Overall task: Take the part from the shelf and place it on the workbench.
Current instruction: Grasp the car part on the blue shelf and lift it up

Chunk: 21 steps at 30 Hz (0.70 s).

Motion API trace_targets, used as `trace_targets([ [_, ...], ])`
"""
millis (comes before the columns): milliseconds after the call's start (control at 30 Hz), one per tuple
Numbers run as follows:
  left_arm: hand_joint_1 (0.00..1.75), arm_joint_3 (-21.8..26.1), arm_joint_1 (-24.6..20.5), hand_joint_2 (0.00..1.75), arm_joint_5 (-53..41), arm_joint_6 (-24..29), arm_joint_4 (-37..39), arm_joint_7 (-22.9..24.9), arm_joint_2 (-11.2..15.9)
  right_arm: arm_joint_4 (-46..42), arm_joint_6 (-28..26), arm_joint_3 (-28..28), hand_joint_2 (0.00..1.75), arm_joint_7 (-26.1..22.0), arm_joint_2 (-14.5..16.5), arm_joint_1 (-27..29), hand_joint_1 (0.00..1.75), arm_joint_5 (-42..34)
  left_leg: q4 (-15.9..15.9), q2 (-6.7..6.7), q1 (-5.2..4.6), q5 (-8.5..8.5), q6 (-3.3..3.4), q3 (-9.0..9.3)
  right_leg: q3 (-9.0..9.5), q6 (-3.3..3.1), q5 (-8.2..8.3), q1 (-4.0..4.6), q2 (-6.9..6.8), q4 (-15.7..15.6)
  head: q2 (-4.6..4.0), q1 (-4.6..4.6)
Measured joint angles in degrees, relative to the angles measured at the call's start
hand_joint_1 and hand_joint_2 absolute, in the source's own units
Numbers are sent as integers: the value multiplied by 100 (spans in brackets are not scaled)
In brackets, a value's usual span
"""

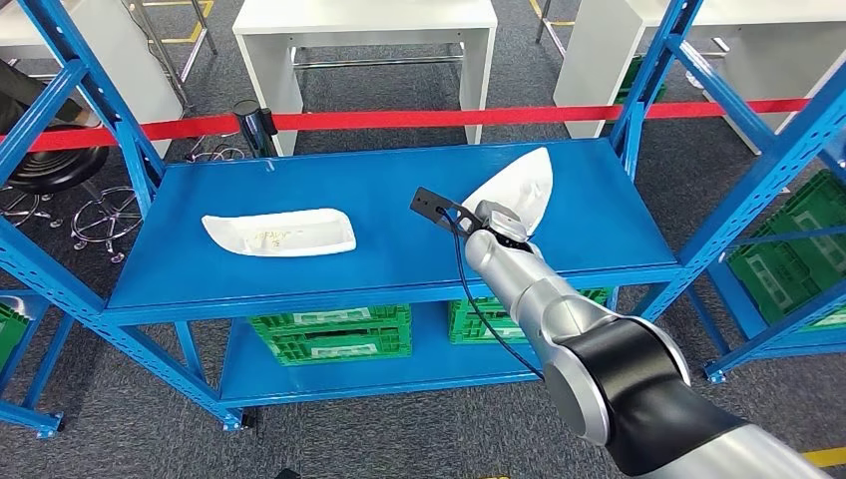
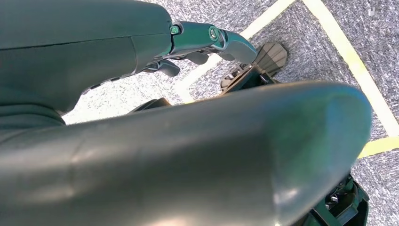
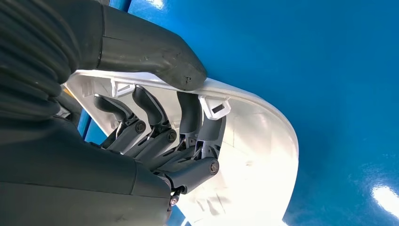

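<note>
Right wrist view | right robot hand [image 3: 160,141] grips white part [image 3: 263,155]; writing unreadable

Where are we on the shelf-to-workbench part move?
Done: the right hand has gripped a white part, thumb on the outside of its rim and fingers inside the shell; the part looks tilted up off the blue shelf. In hand: the lift. Left: carrying it off the shelf and setting it on the workbench. A second white part lies flat on the shelf.
</note>
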Motion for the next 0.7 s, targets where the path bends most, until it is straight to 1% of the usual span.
trace_targets([
  [700, 0, 34, 0, 0, -1, 0, 0, -19, 0, -1, -63, -2, 175, -39, 0, 0, 175, -137, 0, 0, 0, 0, 0, 0, 0, 0, 0, 0, 0, 0, 0, 1],
])
